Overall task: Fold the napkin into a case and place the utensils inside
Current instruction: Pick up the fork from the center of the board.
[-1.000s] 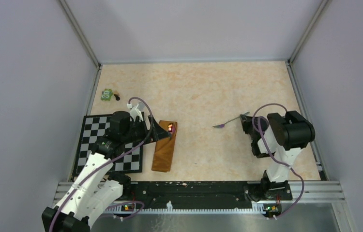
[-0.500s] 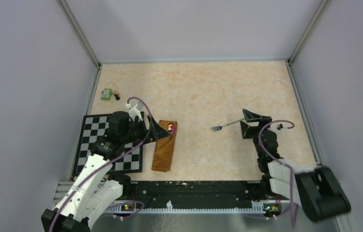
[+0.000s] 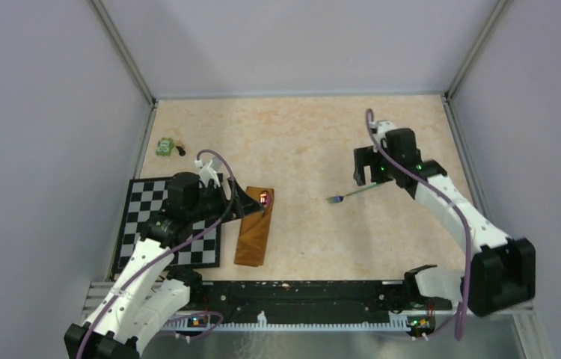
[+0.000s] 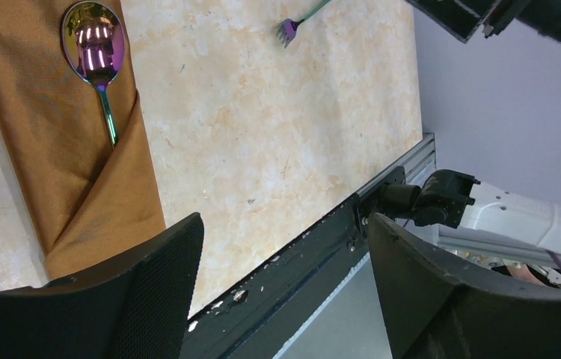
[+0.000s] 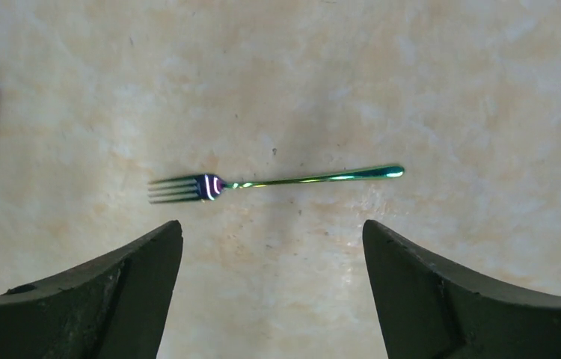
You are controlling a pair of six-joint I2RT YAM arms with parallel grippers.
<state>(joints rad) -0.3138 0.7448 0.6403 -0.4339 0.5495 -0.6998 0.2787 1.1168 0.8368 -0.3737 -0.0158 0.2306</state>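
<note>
Case [image 3: 253, 232]: rust-orange cloth, folded to a narrow flat pouch with a diagonal flap, flat on the table [image 3: 315, 134] left of centre, just beside the right edge of the mat [image 3: 143, 217].

Spoon [image 4: 94, 46]: iridescent bowl bare at the far end of the case, handle tucked under the flap.

Fork [image 5: 262, 182]: flat on bare table right of centre, well apart from the case, tines toward the case, touched by nothing.

Left claw [image 4: 281, 232]: over the far end of the case and the mat's edge, jaws spread wide, nothing gripped; spoon and case in its own view beyond the fingers.

Right claw [image 5: 271, 232]: above the fork, jaws parted as wide as they go, nothing held; in the wrist view the fork lies crosswise ahead of the two fingers, clear of both.

Toy [image 3: 164, 146]: small, green, near the far left corner, beyond the mat.
</note>
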